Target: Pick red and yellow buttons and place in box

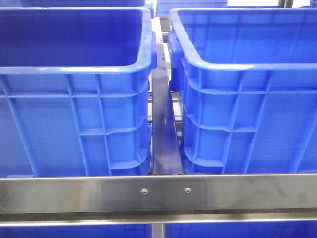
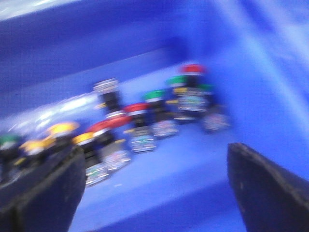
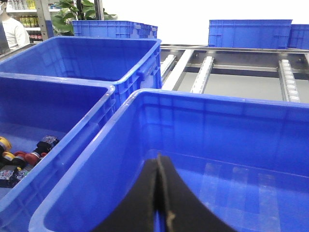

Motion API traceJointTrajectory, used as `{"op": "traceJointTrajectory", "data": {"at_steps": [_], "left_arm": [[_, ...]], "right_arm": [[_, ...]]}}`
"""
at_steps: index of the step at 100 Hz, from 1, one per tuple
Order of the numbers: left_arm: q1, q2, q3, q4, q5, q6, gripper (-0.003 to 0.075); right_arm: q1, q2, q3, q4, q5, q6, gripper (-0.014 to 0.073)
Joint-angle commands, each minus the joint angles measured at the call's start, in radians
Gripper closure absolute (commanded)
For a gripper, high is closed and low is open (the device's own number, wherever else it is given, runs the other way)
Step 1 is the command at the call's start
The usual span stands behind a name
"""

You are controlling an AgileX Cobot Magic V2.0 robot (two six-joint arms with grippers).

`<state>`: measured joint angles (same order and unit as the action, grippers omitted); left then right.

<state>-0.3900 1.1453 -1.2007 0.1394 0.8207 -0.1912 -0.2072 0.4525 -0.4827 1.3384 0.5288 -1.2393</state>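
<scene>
In the blurred left wrist view, several push buttons lie on the floor of a blue bin (image 2: 159, 159): a red button (image 2: 136, 107), a yellow button (image 2: 62, 128), another red one (image 2: 193, 68) and green-capped ones (image 2: 154, 94). My left gripper (image 2: 157, 179) is open inside that bin, its fingers (image 2: 43, 193) wide apart, nothing between them, the buttons just beyond. My right gripper (image 3: 160, 164) is shut and empty above the floor of the right blue box (image 3: 231, 188). The right wrist view also shows buttons (image 3: 21, 162) in the neighbouring bin (image 3: 72, 101).
The front view shows the walls of the left bin (image 1: 74, 134) and the right bin (image 1: 247, 119), a dark rail (image 1: 163, 134) between them and a steel bar (image 1: 158, 193) in front. More blue crates (image 3: 251, 31) stand farther off on a roller conveyor (image 3: 203, 72).
</scene>
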Motion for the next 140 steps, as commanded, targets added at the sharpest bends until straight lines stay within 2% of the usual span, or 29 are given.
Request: {"op": "traceJointTrajectory", "data": {"at_steps": [1,17,41,73,140], "left_arm": [[0.094,0.033,-0.032,-0.028,-0.085,-0.016,0.0174],[0.212,0.133,-0.032,-0.067,-0.126,-0.016,0.0174],[0.260,0.274,-0.032,-0.064,-0.177,-0.016,0.0174],[0.260,0.394,-0.032,-0.045,-0.181,-0.016,0.0174],[0.260,0.475,-0.032,0.017,-0.163,-0.016,0.0174]], "right_arm": [[0.001,-0.001,-0.025,0.035,-0.010,-0.008,0.0662],[0.001,-0.001,-0.025,0.035,0.005,-0.008,0.0662],[0.001,-0.001,-0.025,0.035,0.008,-0.008,0.0662],[0.001,-0.001,-0.025,0.035,0.008,-0.008,0.0662],[0.001,-0.001,-0.025,0.035,0.008,-0.008,0.0662]]}}
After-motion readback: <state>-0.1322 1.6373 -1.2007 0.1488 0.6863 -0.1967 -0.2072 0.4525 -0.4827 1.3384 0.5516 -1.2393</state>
